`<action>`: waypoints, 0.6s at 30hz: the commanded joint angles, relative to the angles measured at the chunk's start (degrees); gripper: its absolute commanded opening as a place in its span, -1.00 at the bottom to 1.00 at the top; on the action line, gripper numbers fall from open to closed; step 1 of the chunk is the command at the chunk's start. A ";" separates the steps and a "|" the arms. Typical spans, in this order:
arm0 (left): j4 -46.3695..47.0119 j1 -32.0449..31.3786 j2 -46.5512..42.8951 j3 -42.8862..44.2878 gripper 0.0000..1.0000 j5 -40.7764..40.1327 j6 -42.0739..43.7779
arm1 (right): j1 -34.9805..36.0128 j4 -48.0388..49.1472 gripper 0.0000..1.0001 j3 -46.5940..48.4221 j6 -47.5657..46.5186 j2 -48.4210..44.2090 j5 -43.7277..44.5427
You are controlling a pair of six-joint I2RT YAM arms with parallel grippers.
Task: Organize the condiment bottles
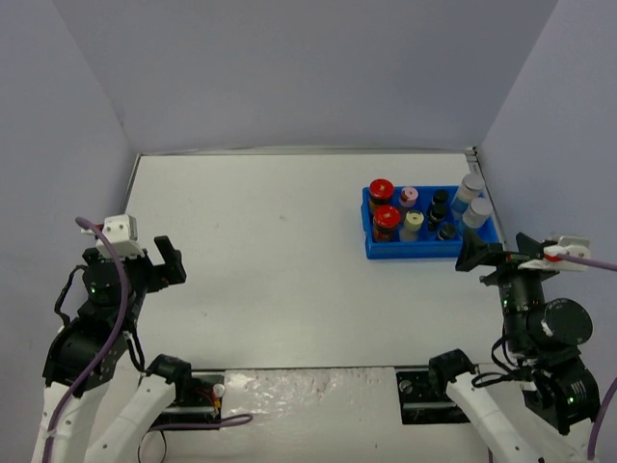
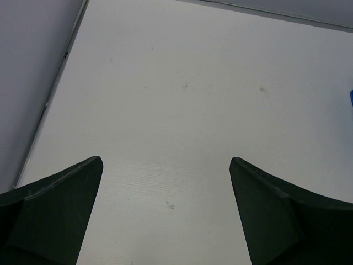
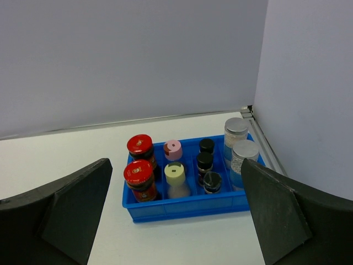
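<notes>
All nine condiment bottles (image 3: 176,175) stand sorted in the blue tray (image 3: 187,206) by the table's (image 1: 270,241) far right corner, seemingly done. Left gripper (image 2: 165,160) and right gripper (image 3: 176,162) gape empty (keep the right clear).

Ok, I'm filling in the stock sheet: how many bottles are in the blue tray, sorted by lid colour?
Red lids: 2
Silver lids: 2
Black caps: 3
Pink cap: 1
Cream cap: 1
Total: 9
</notes>
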 commanded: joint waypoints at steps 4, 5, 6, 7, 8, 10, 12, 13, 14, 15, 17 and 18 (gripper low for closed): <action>-4.68 0.50 -2.41 1.33 0.94 -2.11 -2.97 | 0.10 -4.25 1.00 -1.29 0.67 -3.95 1.70; -5.52 0.47 -2.77 1.41 0.94 -2.31 -3.25 | 0.14 -4.57 1.00 -1.69 0.83 -4.66 1.82; -6.02 0.45 -3.22 1.34 0.94 -2.65 -3.69 | 0.13 -4.75 1.00 -2.17 0.91 -5.38 1.89; -6.37 0.45 -3.70 1.19 0.94 -3.06 -4.22 | 0.09 -4.87 1.00 -2.69 0.95 -6.09 1.93; -6.55 0.45 -4.33 0.99 0.94 -3.33 -4.52 | 0.07 -5.02 1.00 -3.15 1.07 -6.82 1.95; -6.24 0.44 -5.57 0.55 0.94 -3.49 -4.44 | 0.07 -5.13 1.00 -3.78 1.64 -7.86 2.14; -6.24 0.45 -6.26 0.27 0.94 -4.30 -4.95 | 0.07 -5.21 1.00 -4.19 2.04 -8.35 2.30; -6.20 0.40 -6.43 0.06 0.94 -4.31 -5.17 | 0.07 -5.21 1.00 -4.20 2.13 -8.39 2.30; -6.15 0.36 -6.57 -0.15 0.94 -4.31 -5.37 | 0.07 -5.21 1.00 -4.20 2.20 -8.42 2.30; -6.08 0.36 -6.46 -0.26 0.94 -4.35 -5.45 | 0.07 -5.21 1.00 -4.24 2.16 -8.30 2.26; -5.95 0.36 -6.17 -0.44 0.94 -4.48 -5.50 | 0.07 -5.21 1.00 -4.28 2.16 -8.09 2.22; -5.90 0.36 -5.97 -0.49 0.94 -4.57 -5.46 | 0.07 -5.21 1.00 -4.29 2.21 -7.99 2.21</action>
